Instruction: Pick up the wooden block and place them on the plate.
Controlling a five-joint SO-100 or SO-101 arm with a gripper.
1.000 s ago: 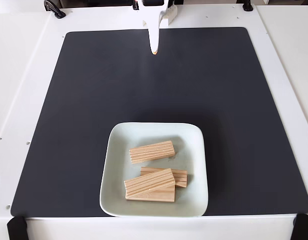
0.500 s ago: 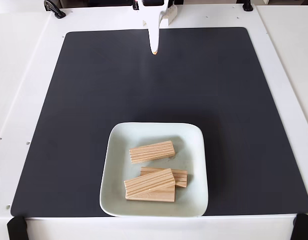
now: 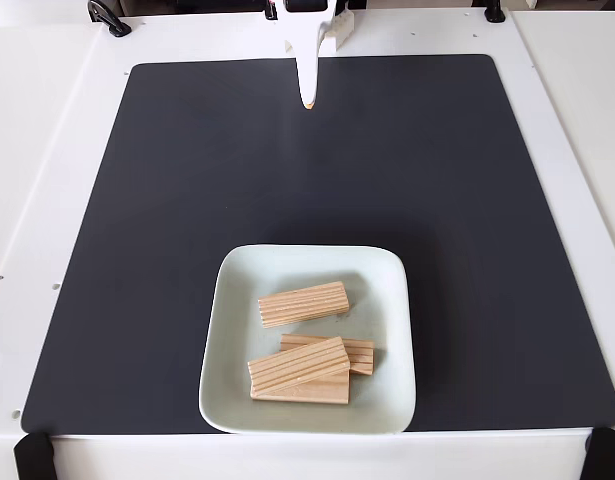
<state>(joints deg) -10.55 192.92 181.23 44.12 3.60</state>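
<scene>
Several light-tan grooved wooden blocks lie on the pale square plate [image 3: 232, 300] near the front of the fixed view. One wooden block [image 3: 303, 303] lies alone toward the plate's middle. Another wooden block [image 3: 297, 364] rests slanted on top of two more, one showing at its right [image 3: 361, 352] and one along the front [image 3: 317, 392]. My white gripper [image 3: 307, 101] hangs far back at the mat's rear edge, its fingers together in a single narrow point, holding nothing.
A large black mat [image 3: 167, 200] covers the white table [image 3: 47, 150]. Black clamps sit at the front corners [image 3: 32, 455] and cable ends at the back edge [image 3: 107, 18]. The mat around the plate is bare.
</scene>
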